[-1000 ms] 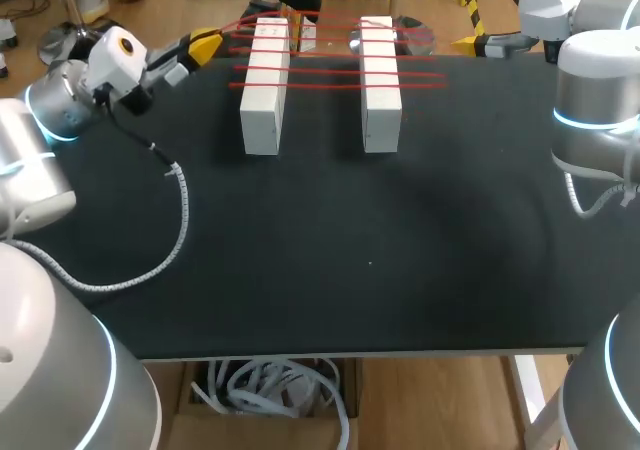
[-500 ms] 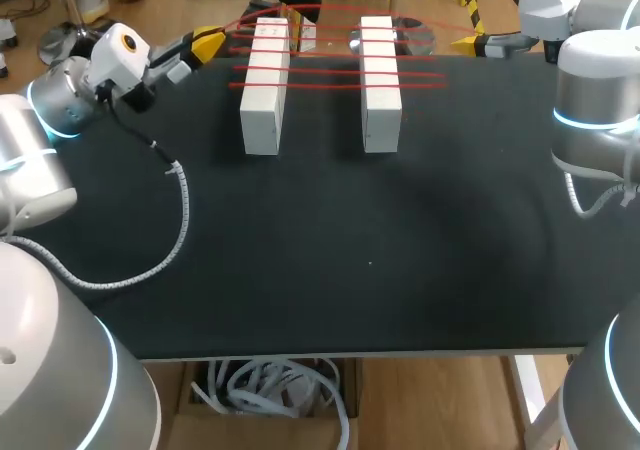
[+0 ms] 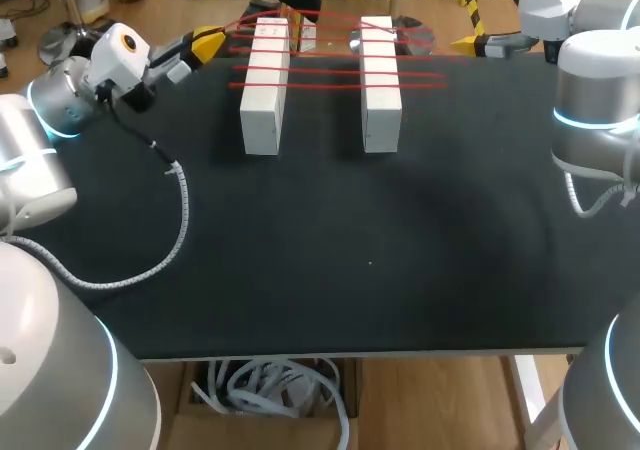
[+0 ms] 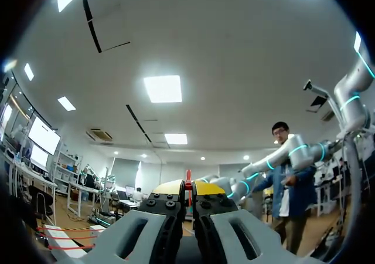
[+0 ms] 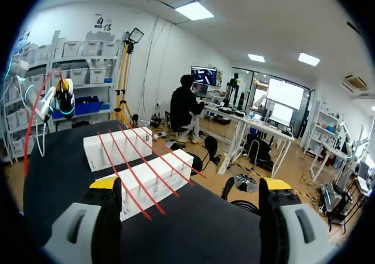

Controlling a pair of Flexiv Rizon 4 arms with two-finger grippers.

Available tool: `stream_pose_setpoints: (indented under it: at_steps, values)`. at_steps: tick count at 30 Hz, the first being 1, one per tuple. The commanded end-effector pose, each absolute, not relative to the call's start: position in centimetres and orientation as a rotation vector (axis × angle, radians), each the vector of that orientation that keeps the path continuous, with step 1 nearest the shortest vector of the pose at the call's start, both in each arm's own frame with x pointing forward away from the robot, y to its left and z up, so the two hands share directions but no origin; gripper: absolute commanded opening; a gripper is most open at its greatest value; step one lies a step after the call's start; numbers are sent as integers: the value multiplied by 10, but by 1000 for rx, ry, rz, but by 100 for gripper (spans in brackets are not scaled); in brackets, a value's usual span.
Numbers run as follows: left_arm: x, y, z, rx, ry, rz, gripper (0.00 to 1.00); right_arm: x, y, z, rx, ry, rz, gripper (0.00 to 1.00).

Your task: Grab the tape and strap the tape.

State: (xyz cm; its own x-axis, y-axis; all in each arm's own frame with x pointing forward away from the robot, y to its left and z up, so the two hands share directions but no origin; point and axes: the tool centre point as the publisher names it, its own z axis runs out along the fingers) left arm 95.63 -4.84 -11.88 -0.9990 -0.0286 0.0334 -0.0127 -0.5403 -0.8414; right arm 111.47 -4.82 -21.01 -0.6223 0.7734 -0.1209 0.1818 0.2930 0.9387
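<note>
Currently my left gripper (image 3: 205,45) sits at the far left of the table (image 3: 350,250), just left of the left block (image 3: 263,85). In the left wrist view its fingers are together, clamped on a thin red strip of tape (image 4: 188,188) that stands up between the yellow tips.

The tape (image 3: 330,68) runs from that gripper to the right as one red strand. Other, separate strands lie across the tops of the left block and the right block (image 3: 380,80), spanning the gap between them. Both white blocks stand side by side in the far half of the table, with their long sides running near to far.

My right gripper (image 3: 468,42) is at the far right edge, well apart from the right block. In the right wrist view its fingers (image 5: 106,185) stand wide apart with nothing held. From there the strands (image 5: 132,176) cross both blocks ahead of it.
</note>
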Motion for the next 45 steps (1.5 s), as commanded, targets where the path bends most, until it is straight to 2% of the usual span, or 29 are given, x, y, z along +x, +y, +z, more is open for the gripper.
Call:
stream_pose_setpoints:
  at_steps: [1,9,23,45]
  values:
    - [956,-49,-119,-67,1501,-2748,0,1108,-53,-193,925,1862,1438,100]
    - [956,-49,-119,-67,1501,-2748,0,1084,-55,-165,983,1688,1498,100]
    - [956,-49,-119,-67,1501,-2748,0,1056,-47,-162,1182,1400,1616,100]
    - [956,-49,-119,-67,1501,-2748,0,1015,-6,-147,1571,682,1815,100]
